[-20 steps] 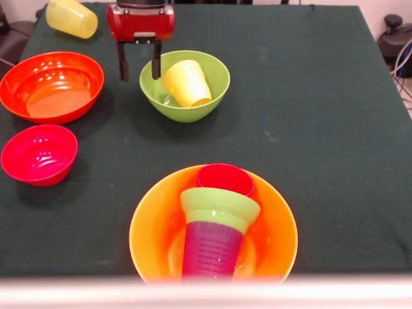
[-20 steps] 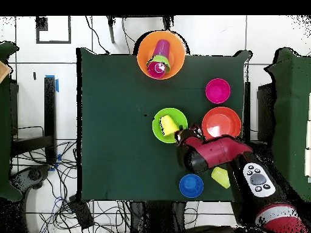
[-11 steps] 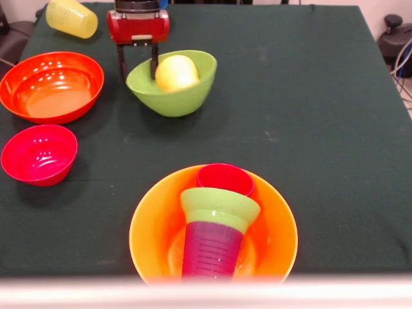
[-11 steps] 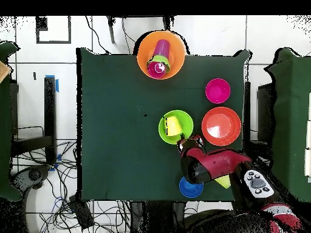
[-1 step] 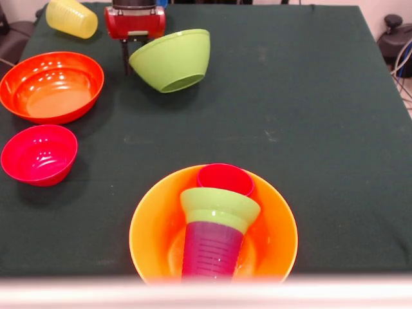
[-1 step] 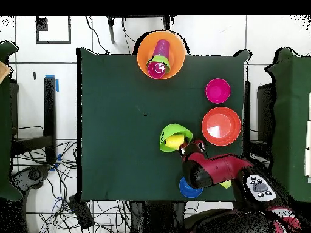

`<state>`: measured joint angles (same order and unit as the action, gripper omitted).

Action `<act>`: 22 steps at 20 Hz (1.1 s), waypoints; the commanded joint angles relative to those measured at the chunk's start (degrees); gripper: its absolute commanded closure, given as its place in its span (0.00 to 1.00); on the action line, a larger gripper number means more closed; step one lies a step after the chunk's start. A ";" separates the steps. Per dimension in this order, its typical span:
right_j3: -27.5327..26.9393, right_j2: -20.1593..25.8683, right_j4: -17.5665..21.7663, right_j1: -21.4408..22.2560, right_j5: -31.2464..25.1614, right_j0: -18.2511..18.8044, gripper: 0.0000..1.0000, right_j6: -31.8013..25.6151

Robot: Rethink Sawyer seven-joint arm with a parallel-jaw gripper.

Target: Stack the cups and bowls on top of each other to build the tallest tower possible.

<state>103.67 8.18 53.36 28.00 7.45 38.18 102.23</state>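
Observation:
My gripper (image 5: 138,63) is shut on the rim of the large green bowl (image 5: 172,59), which rests tilted on the cloth with its mouth turned away in the front view. From overhead, the green bowl (image 6: 172,133) shows a pale yellow cup (image 6: 175,142) lying inside, close to the gripper (image 6: 184,146). The tower lies tilted in the large yellow-orange bowl (image 5: 149,238): a purple ribbed cup (image 5: 211,251), a small green bowl (image 5: 220,207) on it, and a red-pink cup (image 5: 225,178) on top. The same tower (image 6: 160,56) shows overhead.
A wide orange-red bowl (image 5: 51,87) and a small red-pink bowl (image 5: 38,154) sit at the left. A yellow cup (image 5: 71,17) lies on its side at the far left corner. Overhead, a small blue bowl (image 6: 187,190) is partly under the arm (image 6: 215,170).
The green bowl has been pressed down at its rim and tipped over further, drawn toward the robot's side. The pale yellow cup slid inside it and is now hidden in the front view.

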 commanded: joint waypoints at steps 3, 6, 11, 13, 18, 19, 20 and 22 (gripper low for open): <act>1.45 6.74 -4.44 0.50 -15.08 0.33 1.00 0.09; 1.11 8.85 -7.59 2.26 -21.20 0.56 1.00 -3.17; -2.24 8.30 -14.81 5.18 -37.14 -2.49 1.00 -7.55; -4.16 8.55 -15.94 5.61 -42.20 -3.36 1.00 -9.34; -8.95 9.21 -18.10 5.92 -53.94 -5.31 1.00 -11.20; -9.77 9.68 -18.32 5.67 -55.41 -5.40 1.00 -11.43; -10.95 9.83 -18.47 5.23 -57.41 -5.77 1.00 -11.41; -13.00 10.11 -18.74 4.56 -60.89 -6.35 1.00 -11.56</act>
<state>99.29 12.81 36.45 34.51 -39.49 34.41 102.23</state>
